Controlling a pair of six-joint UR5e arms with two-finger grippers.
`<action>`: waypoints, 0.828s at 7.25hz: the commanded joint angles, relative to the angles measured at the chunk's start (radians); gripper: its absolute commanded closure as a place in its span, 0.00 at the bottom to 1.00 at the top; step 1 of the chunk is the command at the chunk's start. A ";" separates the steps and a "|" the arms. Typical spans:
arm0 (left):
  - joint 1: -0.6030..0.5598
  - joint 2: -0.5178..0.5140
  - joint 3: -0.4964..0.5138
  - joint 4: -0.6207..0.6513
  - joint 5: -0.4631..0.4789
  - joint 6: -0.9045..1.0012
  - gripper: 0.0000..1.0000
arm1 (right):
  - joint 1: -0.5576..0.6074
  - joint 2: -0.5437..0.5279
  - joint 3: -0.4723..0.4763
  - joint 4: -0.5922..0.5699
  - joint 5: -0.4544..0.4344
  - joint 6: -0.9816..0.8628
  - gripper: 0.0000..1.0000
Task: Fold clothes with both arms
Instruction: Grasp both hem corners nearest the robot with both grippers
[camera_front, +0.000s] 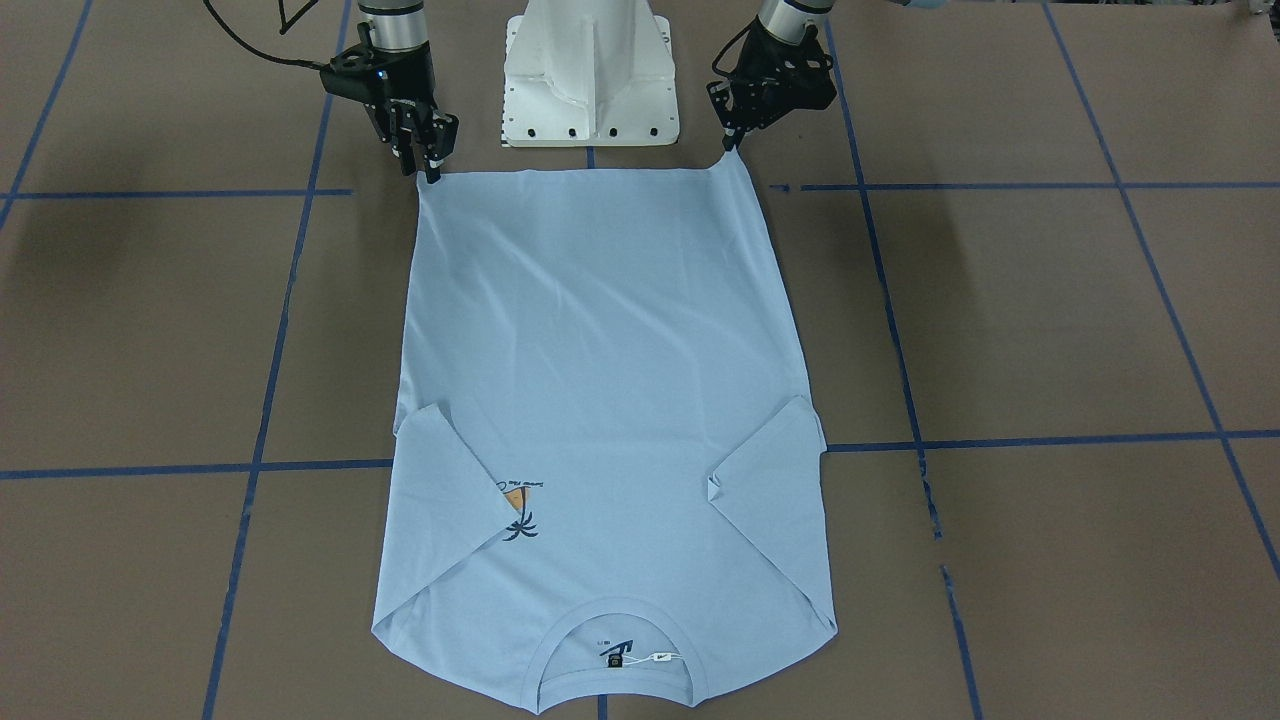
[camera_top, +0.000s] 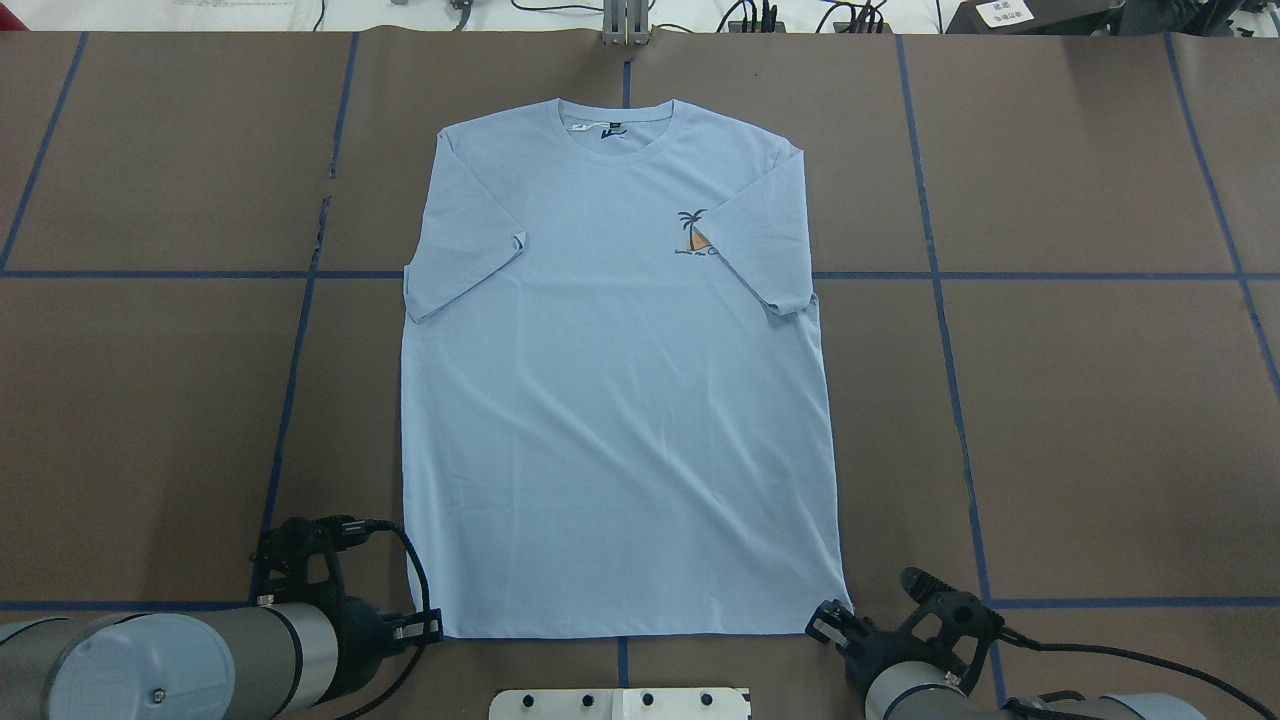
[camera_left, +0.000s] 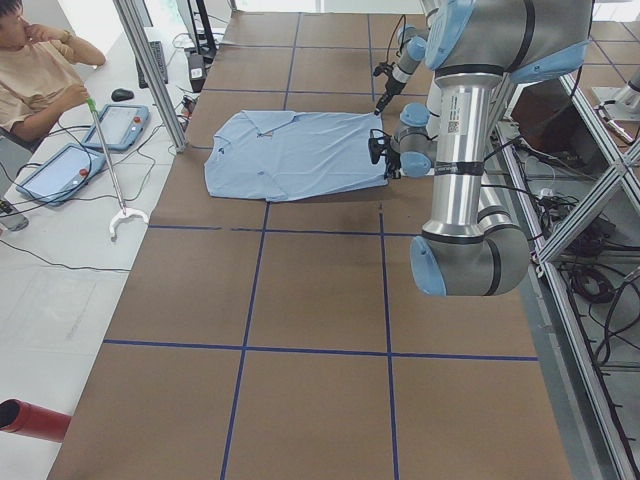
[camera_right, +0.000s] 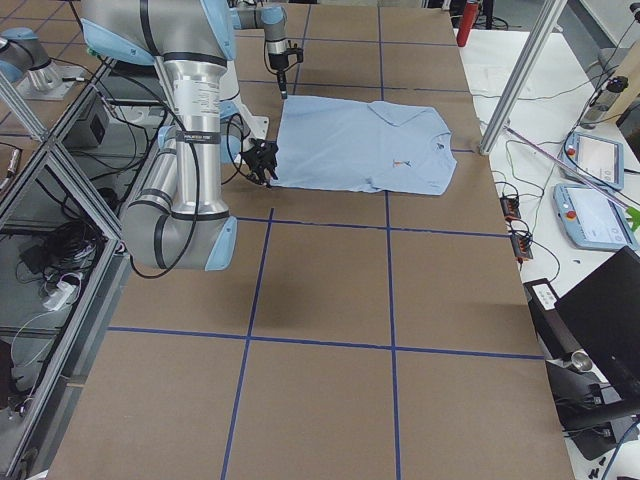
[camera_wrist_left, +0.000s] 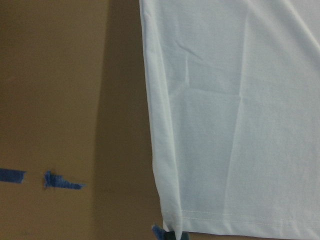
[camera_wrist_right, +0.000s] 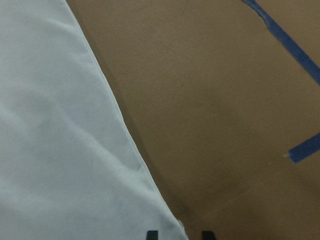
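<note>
The light blue T-shirt (camera_front: 600, 350) (camera_top: 620, 400) lies flat, print side up, with both sleeves folded inward and its collar (camera_front: 615, 640) away from the robot. My left gripper (camera_front: 733, 148) (camera_top: 425, 628) is at its hem corner, which rises to a small peak in its fingers. It looks shut on that corner. My right gripper (camera_front: 430, 172) (camera_top: 822, 622) stands at the other hem corner. In the right wrist view its fingertips (camera_wrist_right: 150, 235) are apart, with the shirt corner (camera_wrist_right: 172, 220) between them. The left wrist view shows the fingertips on the hem corner at its bottom edge.
The white pedestal base (camera_front: 590, 80) stands just behind the hem, between the arms. Blue tape lines (camera_front: 1000, 440) cross the brown table. A person (camera_left: 35, 70) sits at a side desk with tablets (camera_left: 60, 170) beyond the collar end.
</note>
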 joint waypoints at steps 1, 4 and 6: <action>0.002 0.001 0.000 0.000 0.000 0.000 1.00 | 0.001 0.000 -0.004 0.000 -0.002 0.000 0.61; 0.002 -0.001 0.000 0.000 0.000 0.000 1.00 | 0.001 0.002 -0.008 0.002 -0.003 0.000 0.77; 0.002 -0.001 -0.002 0.000 0.002 0.000 1.00 | 0.001 0.000 -0.008 0.000 -0.023 0.000 1.00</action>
